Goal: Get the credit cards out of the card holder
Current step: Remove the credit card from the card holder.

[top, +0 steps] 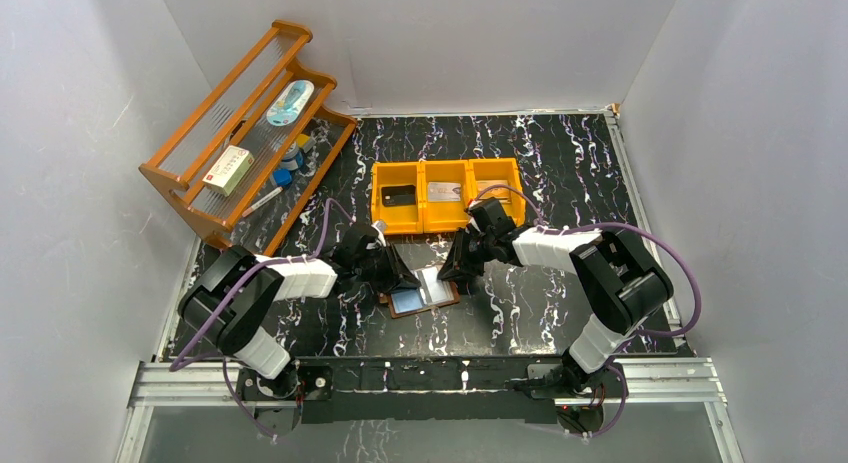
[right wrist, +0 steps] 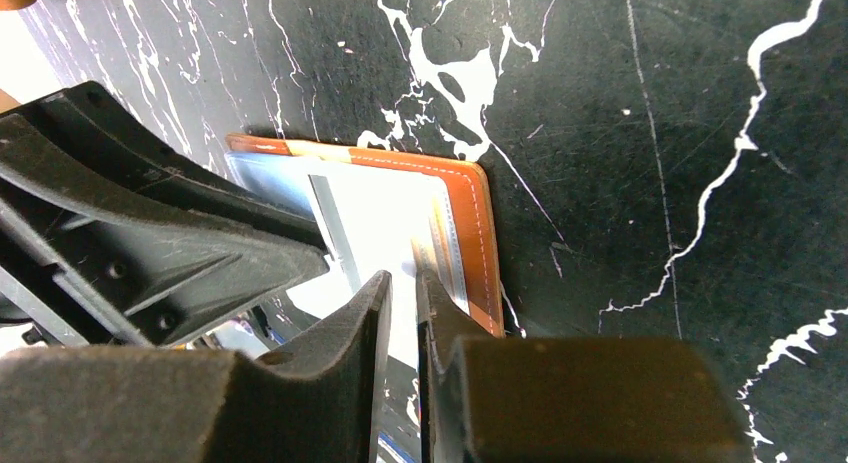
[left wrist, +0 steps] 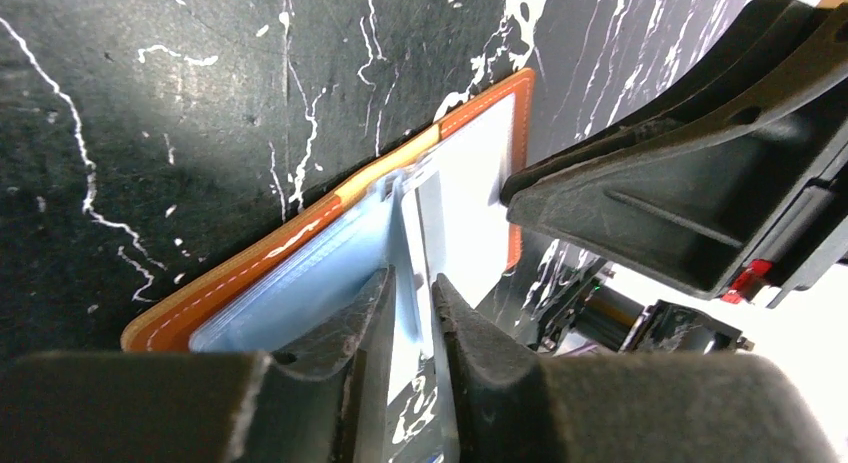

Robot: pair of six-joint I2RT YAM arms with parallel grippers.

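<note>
The brown card holder (top: 424, 293) lies open on the table between both grippers, showing its pale-blue clear pockets (left wrist: 300, 283). My left gripper (top: 406, 276) is over its left half, jaws nearly closed on a thin shiny pocket leaf (left wrist: 410, 233). My right gripper (top: 448, 272) is at the holder's right stitched edge (right wrist: 480, 233), jaws pinched to a narrow slit on a thin shiny leaf beside grey layered edges (right wrist: 445, 248). A black card (top: 398, 195), a silvery-grey card (top: 445, 191) and a tan card (top: 490, 188) lie in the orange bin. A white card shows in the holder's right pocket.
The orange three-compartment bin (top: 421, 173) stands just behind the grippers. A wooden rack (top: 250, 123) with a white-and-red box (top: 228, 169) and small items stands at the back left. White walls enclose the black marbled table.
</note>
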